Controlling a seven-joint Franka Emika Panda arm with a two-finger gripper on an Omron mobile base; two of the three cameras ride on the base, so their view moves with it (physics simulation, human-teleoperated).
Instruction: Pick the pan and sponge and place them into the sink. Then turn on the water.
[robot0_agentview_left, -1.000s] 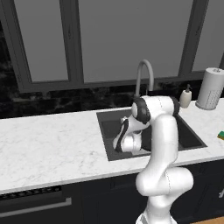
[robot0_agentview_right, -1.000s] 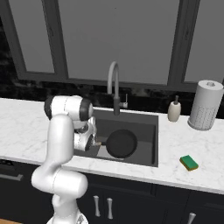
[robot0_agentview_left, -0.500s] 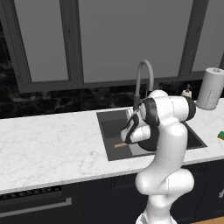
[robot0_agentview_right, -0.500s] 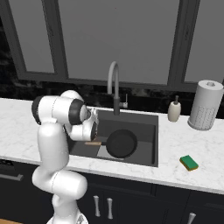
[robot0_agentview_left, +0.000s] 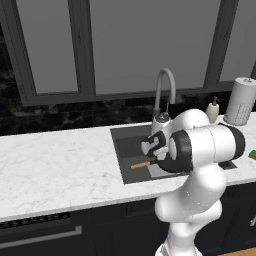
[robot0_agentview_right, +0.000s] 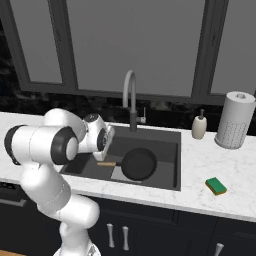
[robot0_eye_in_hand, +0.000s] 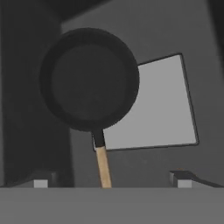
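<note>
Round black pan (robot0_agentview_right: 138, 164) flat on the bottom of the sink (robot0_agentview_right: 172, 172), partly over the lighter square patch, short pale wooden handle pointing toward the sink's left side, long axis running left to right across the basin. White arm bent low over the sink's left part, pincer (robot0_eye_in_hand: 109, 183) well above the handle, spread wide with the handle far below the fingertips (robot0_eye_in_hand: 183, 178) and nothing gripped. Small green sponge (robot0_agentview_right: 216, 186) well apart on the marble tabletop (robot0_agentview_right: 220, 165) right of the sink.
</note>
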